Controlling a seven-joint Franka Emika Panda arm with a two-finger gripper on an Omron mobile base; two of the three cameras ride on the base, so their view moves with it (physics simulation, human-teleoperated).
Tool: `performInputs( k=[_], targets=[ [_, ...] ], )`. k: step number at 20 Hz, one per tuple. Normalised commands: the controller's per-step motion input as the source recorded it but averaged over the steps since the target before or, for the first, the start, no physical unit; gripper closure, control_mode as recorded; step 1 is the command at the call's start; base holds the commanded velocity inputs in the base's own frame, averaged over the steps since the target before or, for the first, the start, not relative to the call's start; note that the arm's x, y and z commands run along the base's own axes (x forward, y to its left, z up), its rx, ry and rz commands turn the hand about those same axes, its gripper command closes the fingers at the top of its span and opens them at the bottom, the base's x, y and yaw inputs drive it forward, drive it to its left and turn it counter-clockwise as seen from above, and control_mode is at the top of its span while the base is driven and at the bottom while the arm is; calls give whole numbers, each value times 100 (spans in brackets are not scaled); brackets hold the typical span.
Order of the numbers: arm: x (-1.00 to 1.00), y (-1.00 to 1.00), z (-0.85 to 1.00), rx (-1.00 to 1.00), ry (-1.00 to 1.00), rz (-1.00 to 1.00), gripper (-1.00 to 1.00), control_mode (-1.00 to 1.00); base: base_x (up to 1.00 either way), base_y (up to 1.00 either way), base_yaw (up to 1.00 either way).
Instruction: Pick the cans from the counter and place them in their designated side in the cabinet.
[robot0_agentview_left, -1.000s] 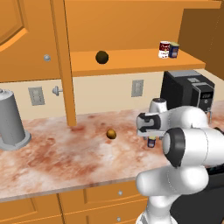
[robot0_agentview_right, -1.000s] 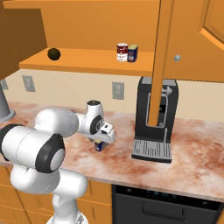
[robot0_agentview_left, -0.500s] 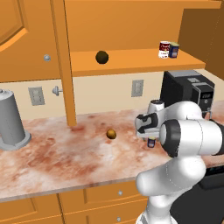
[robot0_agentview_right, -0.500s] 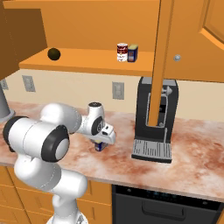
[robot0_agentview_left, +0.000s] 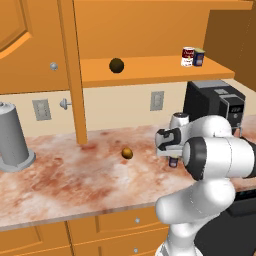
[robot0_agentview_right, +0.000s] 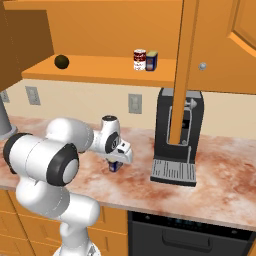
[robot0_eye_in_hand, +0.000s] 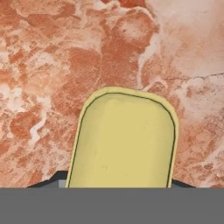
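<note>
One blue can (robot0_agentview_right: 115, 166) sat on the counter (robot0_agentview_left: 75, 180) with the claw (robot0_agentview_right: 116, 161) squeezed around it, so lifting straight up looked safest.

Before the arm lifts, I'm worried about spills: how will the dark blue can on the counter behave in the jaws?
The dark blue can looks rigid, so it should not deform. Its smooth yellowish top hints at slick sides; it might slip. It is short and upright on the counter, so tipping seems unlikely.
</note>
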Motion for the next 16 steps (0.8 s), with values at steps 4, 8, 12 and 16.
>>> performInputs(
  k=[4,8,12,16],
  targets=[
    [5,1,51,1,0,0,100,-100,0,0,0],
    [-1,0,61,1,-1,0,100,-100,0,0,0],
    [-13,0,58,2,-3,0,100,-100,0,0,0],
    [-12,0,51,2,0,0,100,-100,0,0,0]
  ],
)
